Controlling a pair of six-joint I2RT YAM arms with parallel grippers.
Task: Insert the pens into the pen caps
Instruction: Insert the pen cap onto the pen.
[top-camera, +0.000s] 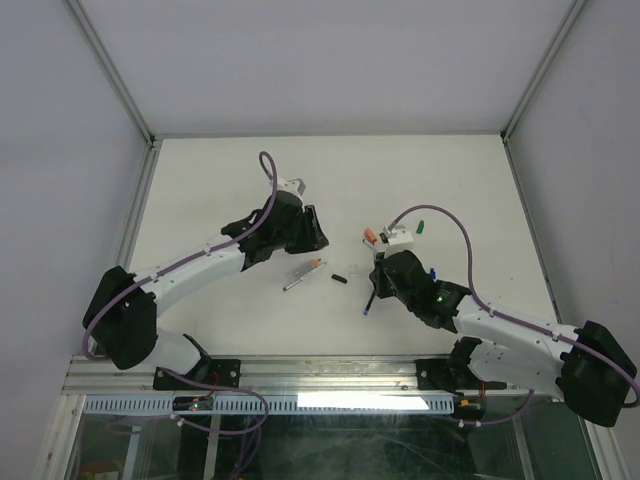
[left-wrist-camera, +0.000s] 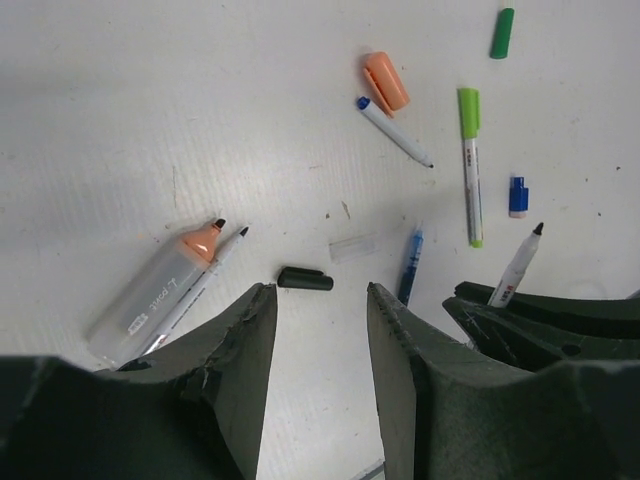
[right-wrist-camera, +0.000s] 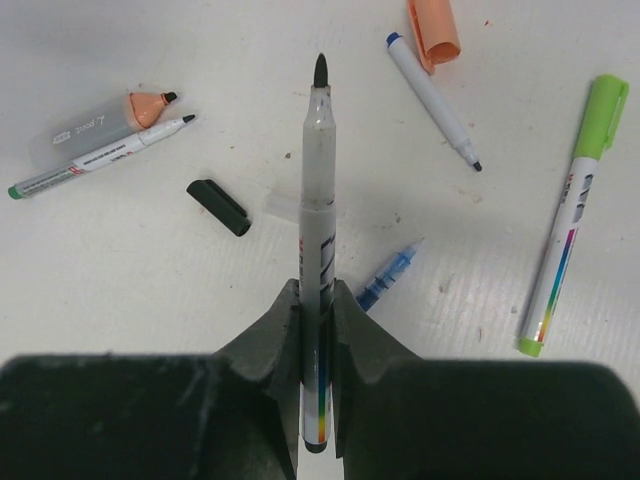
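The right gripper (right-wrist-camera: 318, 305) is shown by its own wrist view clamped on a slim clear-barrelled marker pen with a bare black tip (right-wrist-camera: 320, 170), pointed toward twelve o'clock above the white table (right-wrist-camera: 150, 290). A stubby black plastic cap (right-wrist-camera: 218, 207) is seen lying at nine o'clock of that pen, near it but apart. The grip itself is hidden in the left wrist view, where only the pen's tip end is seen, at three o'clock. In that view the left gripper (left-wrist-camera: 320, 310) is seen with its fingers apart and nothing between them, the black cap lying just past the fingertips toward twelve o'clock. Two things are shown there alone among the wrist views: a small blue cap (left-wrist-camera: 518, 196) and a dark green cap (left-wrist-camera: 501, 33), at two and one o'clock. A flattened orange cap (right-wrist-camera: 433, 30) and a light-green-capped white pen (right-wrist-camera: 570, 230) are seen in both wrist views.
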